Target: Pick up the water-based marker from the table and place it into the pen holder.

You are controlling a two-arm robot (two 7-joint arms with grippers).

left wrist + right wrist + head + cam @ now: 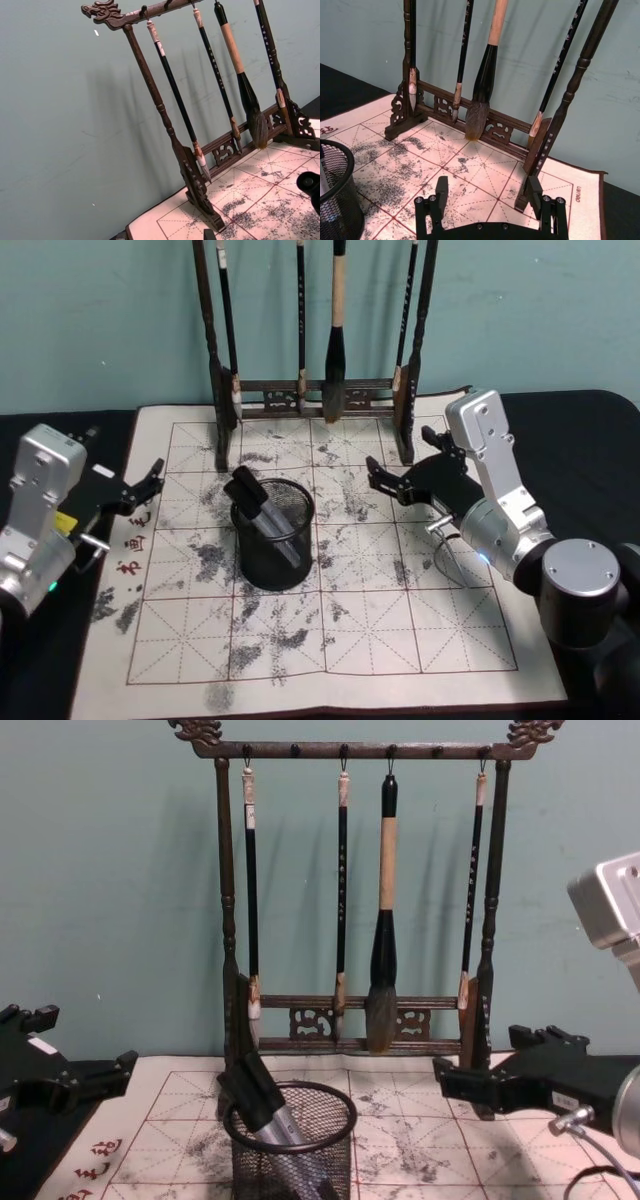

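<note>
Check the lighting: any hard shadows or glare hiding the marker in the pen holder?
Head view: even light, no glare; marker reads clearly inside the pen holder. Chest view: brush rack casts soft shadows on the wall. Right wrist view: pen holder cropped at the edge.

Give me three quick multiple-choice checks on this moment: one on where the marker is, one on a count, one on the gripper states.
1. Where is the marker?
A. Flat on the mat
B. Leaning inside the pen holder
C. Held by the right gripper

2. How many brushes hang on the brush rack?
A. Two
B. Four
C. Six

3. What state are the grippers in?
A. Both open and empty
B. Left gripper shut on the marker
C. Both shut

Answers:
1 B, its dark cap sticks out over the mesh rim.
2 B, the chest view shows four hanging.
3 A, the fingers of both are spread with nothing between them, either side of the holder.
</note>
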